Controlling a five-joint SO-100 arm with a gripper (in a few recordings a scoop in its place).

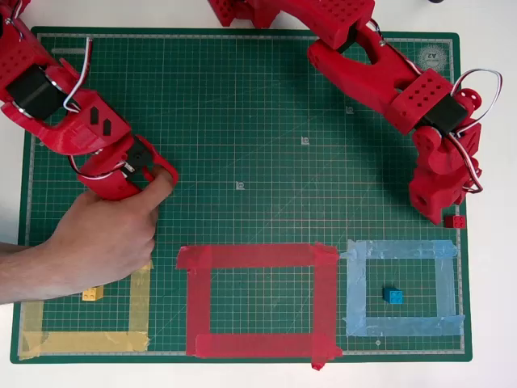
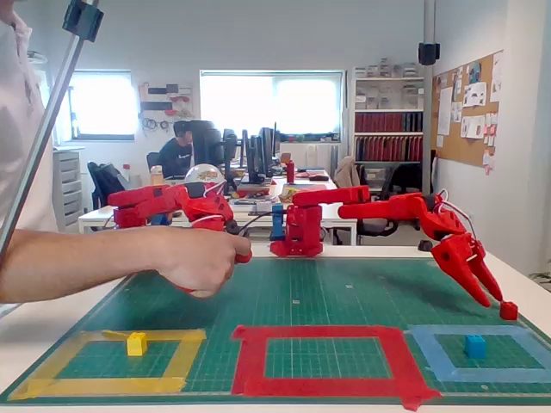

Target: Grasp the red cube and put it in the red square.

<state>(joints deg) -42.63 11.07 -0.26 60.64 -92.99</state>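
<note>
Overhead view: claw [image 1: 451,212] at the mat's right edge, pointing down toward the mat [image 1: 266,121]; red cube [image 1: 454,220] sits right at its tip, touching or nearly so. Fixed view: claw [image 2: 499,303] slopes down to the right, cube [image 2: 509,311] at the very fingertip, low over or on the mat [image 2: 344,288]. Fingers look part open w/ the cube at the tip; a true pinch vs. mere contact cannot be told, and whether the cube is lifted cannot be told either.

Cube axis: roughly equal-sided, no clear long axis; in the overhead view its edges run about square to the mat grid. Studs visible on top.

Rel. to claw, overhead view: red square [image 1: 258,301] lies below and well to the left, green mat inside; blue frame [image 1: 404,287] just below the claw, w/ blue cube [image 1: 393,295] inside it; yellow frame [image 1: 89,323] far left, w/ yellow cube [image 1: 93,293] inside. Fixed view: red square [image 2: 327,357] in front of and left of the claw, blue frame [image 2: 478,353] directly in front, yellow frame [image 2: 116,357] far left.

Red cube is outside all three frames, above the blue frame's upper right corner.
</note>
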